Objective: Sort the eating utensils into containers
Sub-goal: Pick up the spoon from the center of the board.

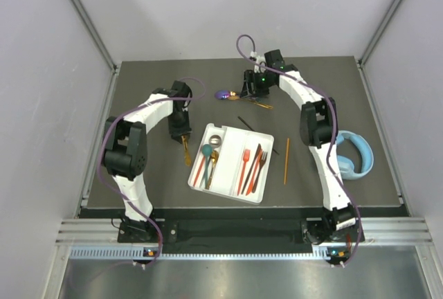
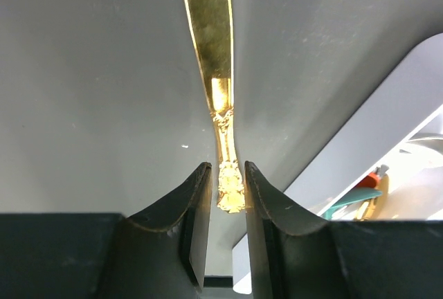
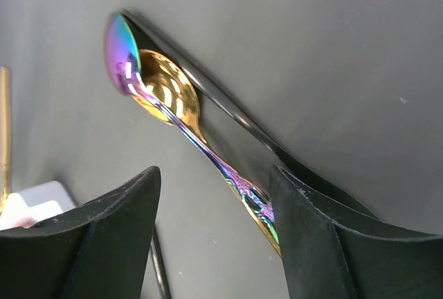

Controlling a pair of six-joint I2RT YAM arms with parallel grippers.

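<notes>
Where views cut things off: the gold utensil [image 2: 220, 105] runs past the left wrist view's top edge, its head unseen.
Tray [image 1: 235, 135]: near the tabletop's [image 1: 166, 195] front edge; teal spoon [image 1: 206, 150] in a left compartment, red fork [image 1: 244, 164] in a right one.
Left gripper [image 2: 227, 171]: part open over the gold utensil's handle end, beside the tray's left rim.
Right gripper [image 3: 214, 174]: spread, toward the far edge, around purple spoon [image 3: 121, 57] and gold spoon [image 3: 166, 91].
</notes>
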